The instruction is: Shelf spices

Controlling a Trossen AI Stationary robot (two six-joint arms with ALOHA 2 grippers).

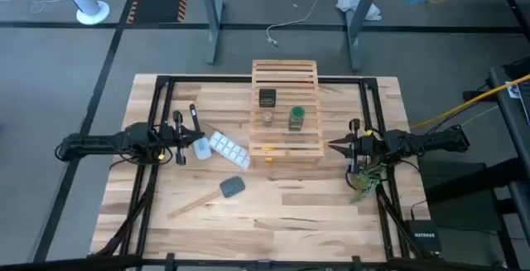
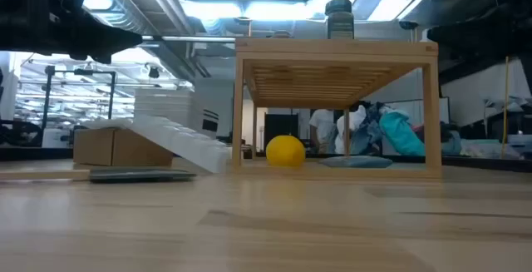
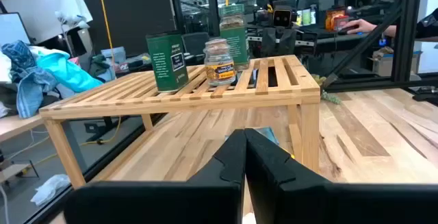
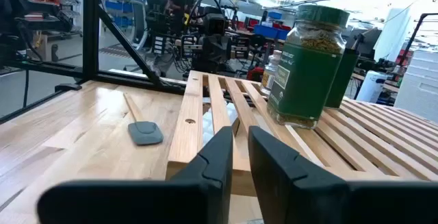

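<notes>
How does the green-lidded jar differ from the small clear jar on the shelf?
The green-lidded jar is taller and wears a green label; the small clear jar is shorter, with brownish contents showing through. The green-lidded jar stands nearer the right arm's side. Both stand upright on the wooden shelf.

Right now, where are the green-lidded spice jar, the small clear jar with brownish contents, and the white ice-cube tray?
Green-lidded spice jar [image 4: 309, 66]: right wrist view, on its green label.
Small clear jar with brownish contents [image 3: 220, 64]: left wrist view, on its glass body.
White ice-cube tray [image 1: 228, 149]: high view, on its middle compartments.
</notes>
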